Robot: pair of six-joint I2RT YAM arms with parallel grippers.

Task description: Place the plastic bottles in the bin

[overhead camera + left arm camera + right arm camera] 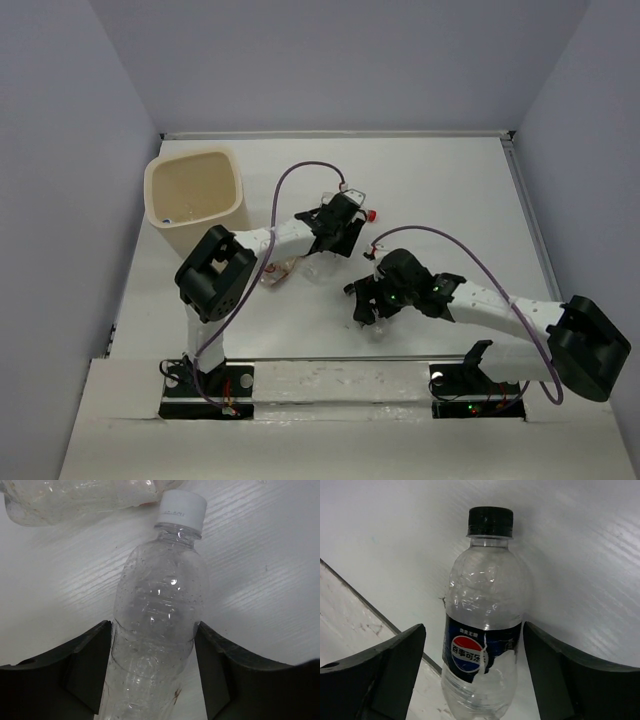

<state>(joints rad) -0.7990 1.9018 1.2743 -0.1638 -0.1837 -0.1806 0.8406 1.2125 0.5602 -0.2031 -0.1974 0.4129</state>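
At lower centre, my left gripper [152, 652] is closing around the white-capped bottle [160, 605]; squeeze gently. My right gripper [475, 652] straddles the Pepsi bottle [482, 600], wide.

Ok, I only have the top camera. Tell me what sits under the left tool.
Observer: A clear, unlabelled white-capped bottle lies between the left tool fingers, and both are closing in on its sides.
Operator: Now give me the right tool.
Observer: The right tool is open around a black-capped bottle, with a gap showing beside one finger.
Operator: Describe that bottle's label.
Observer: The blue label is torn near its lower edge.
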